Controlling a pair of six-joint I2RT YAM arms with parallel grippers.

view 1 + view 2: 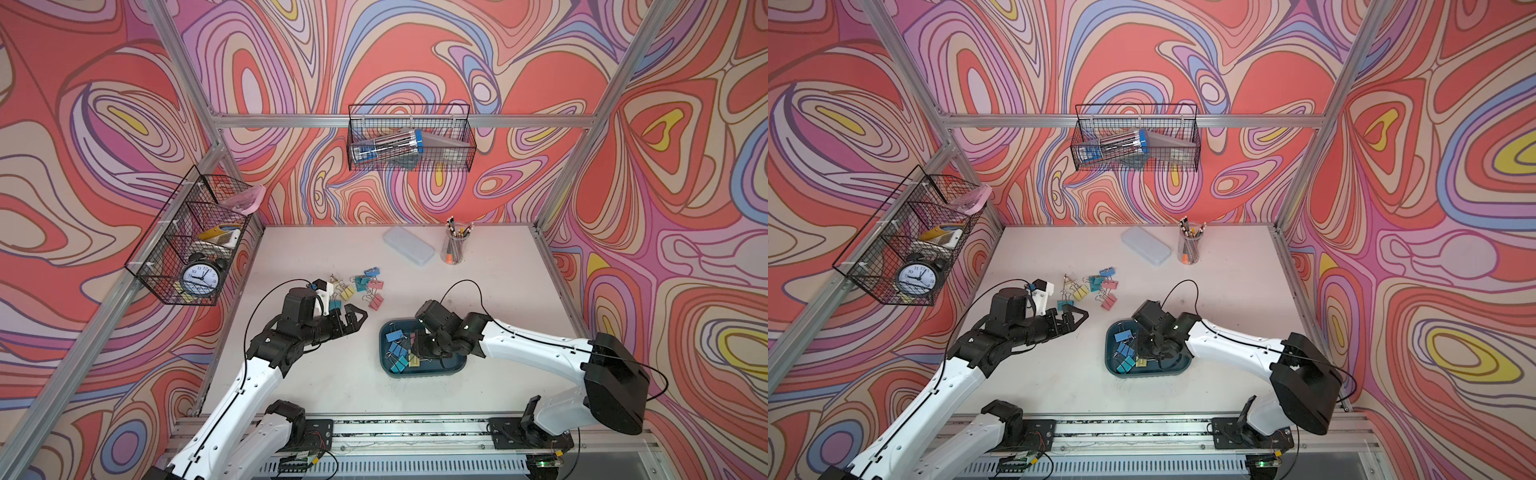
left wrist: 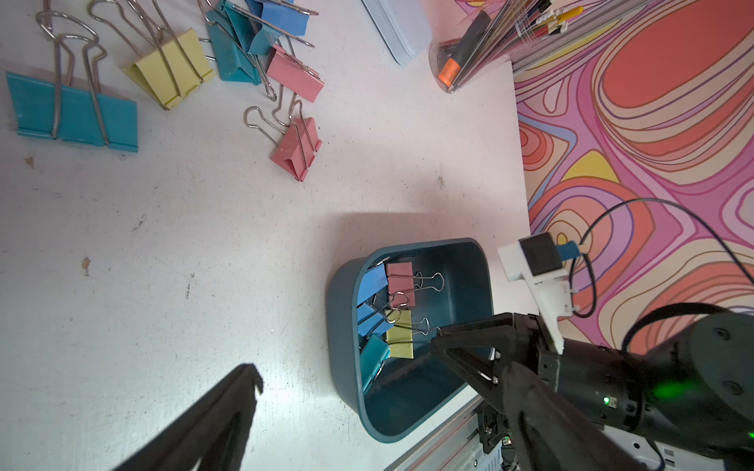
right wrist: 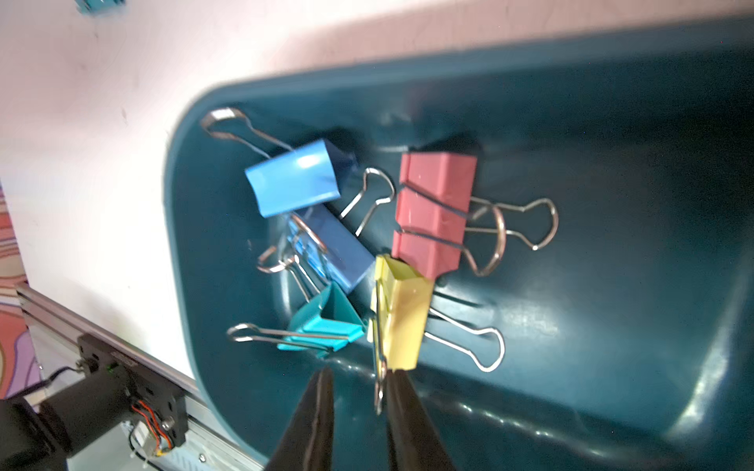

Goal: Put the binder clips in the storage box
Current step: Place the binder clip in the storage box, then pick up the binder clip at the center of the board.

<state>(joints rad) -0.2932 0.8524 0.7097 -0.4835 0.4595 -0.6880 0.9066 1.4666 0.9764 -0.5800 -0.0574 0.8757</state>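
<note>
The dark teal storage box (image 1: 453, 370) (image 1: 1177, 371) sits on the table right of centre. Several binder clips (image 1: 397, 345) lie at its left end. My right gripper (image 1: 419, 353) (image 3: 361, 373) reaches down into the box, its jaws slightly apart. The wire handle of the yellow clip (image 3: 404, 322) rests against one finger only. Pink (image 3: 434, 212), blue (image 3: 291, 179) and teal (image 3: 326, 322) clips lie beside it. More loose binder clips (image 1: 361, 286) (image 1: 1096, 286) are heaped on the table behind the box. My left gripper (image 1: 360, 321) (image 2: 381, 373) hovers wide open and empty just in front of that heap.
A pale translucent case (image 1: 409, 245) and a clear cup of pencils (image 1: 455, 245) stand at the back of the table. A wire basket with a clock (image 1: 191, 249) hangs on the left wall, another basket (image 1: 411, 141) on the back wall. The arms' rail (image 1: 395, 432) runs along the front edge.
</note>
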